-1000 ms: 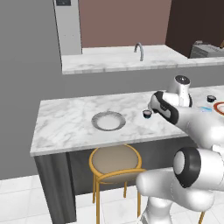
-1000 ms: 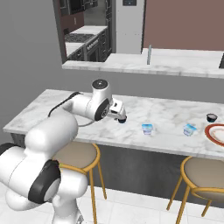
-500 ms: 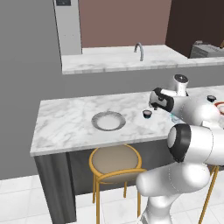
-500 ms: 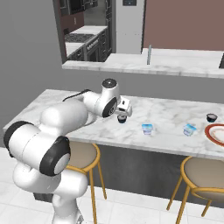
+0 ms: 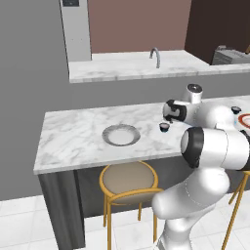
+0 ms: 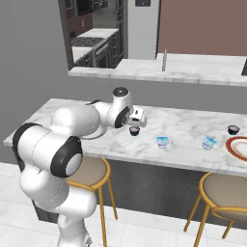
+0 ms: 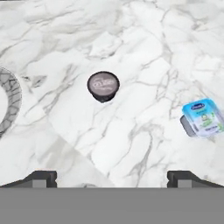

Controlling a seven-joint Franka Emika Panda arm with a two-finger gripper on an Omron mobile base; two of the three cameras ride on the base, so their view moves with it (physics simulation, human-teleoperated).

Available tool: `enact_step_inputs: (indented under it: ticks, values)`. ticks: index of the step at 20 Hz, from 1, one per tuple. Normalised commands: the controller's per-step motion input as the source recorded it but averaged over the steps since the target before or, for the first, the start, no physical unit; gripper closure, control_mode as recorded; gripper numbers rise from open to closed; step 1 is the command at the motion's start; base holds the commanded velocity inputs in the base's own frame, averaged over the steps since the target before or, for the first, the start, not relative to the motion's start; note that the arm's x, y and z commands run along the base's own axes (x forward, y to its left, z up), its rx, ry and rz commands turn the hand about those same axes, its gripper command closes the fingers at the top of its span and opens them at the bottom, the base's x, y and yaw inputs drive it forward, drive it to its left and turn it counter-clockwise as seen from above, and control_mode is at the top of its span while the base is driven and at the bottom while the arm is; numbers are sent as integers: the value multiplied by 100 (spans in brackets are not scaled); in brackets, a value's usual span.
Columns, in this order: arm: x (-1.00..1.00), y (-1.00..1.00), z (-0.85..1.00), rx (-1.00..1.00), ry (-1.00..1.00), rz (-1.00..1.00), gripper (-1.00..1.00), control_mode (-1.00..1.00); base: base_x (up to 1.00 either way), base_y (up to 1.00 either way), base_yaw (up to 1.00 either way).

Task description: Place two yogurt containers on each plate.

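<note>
Landmark: the grey plate (image 5: 120, 135) on the marble counter (image 5: 78, 141). Both plates bare; no cup is on either one yet.

Gripper (image 7: 112, 177) hangs above the counter, just off the grey plate's side, pointing down. Fingers spread wide, nothing between them. In the hand view the tips sit far apart at the bottom edge.

Nearest cup: dark cup (image 7: 103, 86), upright, foil lid up, alone on bare marble a short way from the grey plate's rim (image 7: 11, 103). Same cup in the left base view (image 5: 164, 127) and right base view (image 6: 134, 130), close under the hand.

Farther from the grey plate along the counter: first pale blue cup (image 6: 162, 142), then a second pale blue cup (image 6: 209, 143), then the other dark cup (image 6: 233, 130) near the red-rimmed plate (image 6: 236, 147) at the far end.

Judged step: reaching for the near dark cup, to go onto the grey plate.
- Cup lies ahead of the fingertips, not between them. Bring the hand over it first, then lower.
- Cup is small against the wide opening; centre it well so closing does not push it aside.
- Lift clear before crossing the plate rim.

Writing: the dark lid carries a faint round mark, unreadable. The blue cup (image 7: 201, 117) lid has a dark blue logo and green print, too blurred to read.
</note>
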Motion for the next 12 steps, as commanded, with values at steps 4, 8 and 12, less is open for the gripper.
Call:
enact_step_inputs:
  ticks: [4, 8, 12]
  values:
    - [6, 1, -23, -7, 0, 0, -100, -100, 0, 0, 0]
    - [15, 14, -18, -2, 0, 0, -100, -100, 0, 0, 0]
    - [19, 22, -9, 0, 0, 0, -100, -100, 0, 0, 0]
